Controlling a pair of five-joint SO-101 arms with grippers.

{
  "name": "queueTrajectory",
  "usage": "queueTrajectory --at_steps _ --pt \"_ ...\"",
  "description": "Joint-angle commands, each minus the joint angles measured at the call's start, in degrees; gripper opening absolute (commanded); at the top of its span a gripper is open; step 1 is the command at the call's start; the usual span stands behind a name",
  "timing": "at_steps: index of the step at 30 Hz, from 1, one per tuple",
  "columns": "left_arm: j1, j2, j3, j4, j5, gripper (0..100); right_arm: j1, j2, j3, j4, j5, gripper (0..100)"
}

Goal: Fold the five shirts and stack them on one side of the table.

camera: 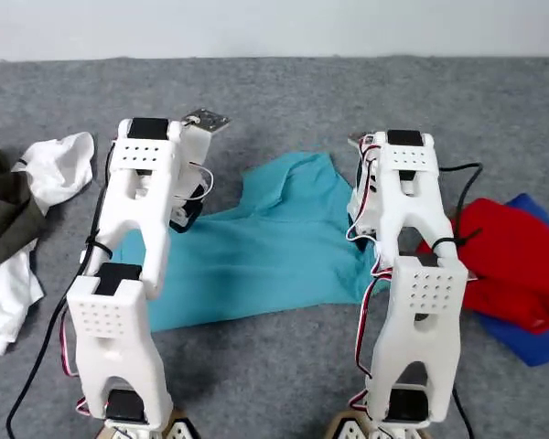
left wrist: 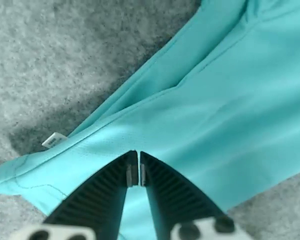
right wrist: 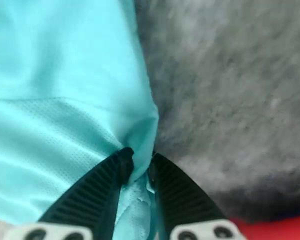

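A teal shirt (camera: 265, 247) lies spread on the grey carpeted table between my two arms. My left gripper (camera: 188, 218) sits at the shirt's left part. In the left wrist view it (left wrist: 134, 155) is shut, with its tips on the flat teal shirt (left wrist: 215, 100) and no cloth showing between them. My right gripper (camera: 360, 240) is at the shirt's right edge. Seen from the right wrist, it (right wrist: 140, 157) is shut on a puckered fold at the edge of the teal shirt (right wrist: 55, 100).
A white shirt (camera: 59, 165) and a dark olive shirt (camera: 5, 215) lie crumpled at the left edge. At the right a red shirt (camera: 508, 261) lies on a blue shirt (camera: 531, 338). Bare carpet (camera: 284, 366) runs along the front and back.
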Motion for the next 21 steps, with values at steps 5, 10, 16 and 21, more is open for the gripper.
queueTrajectory --at_steps 5,10,16,21 --pt "0.26 -1.67 -0.22 1.23 0.09 2 1.19 -11.56 7.03 5.76 1.05 1.0" --pt "0.35 -1.67 0.84 1.23 0.09 2 3.03 -19.12 20.22 3.47 1.05 1.0" --pt "0.26 -1.67 3.82 1.23 0.09 2 5.67 -25.54 29.63 1.63 1.14 1.0" --pt "0.62 -1.67 4.35 1.23 0.09 2 6.2 -26.68 33.76 -5.41 2.11 2.4"
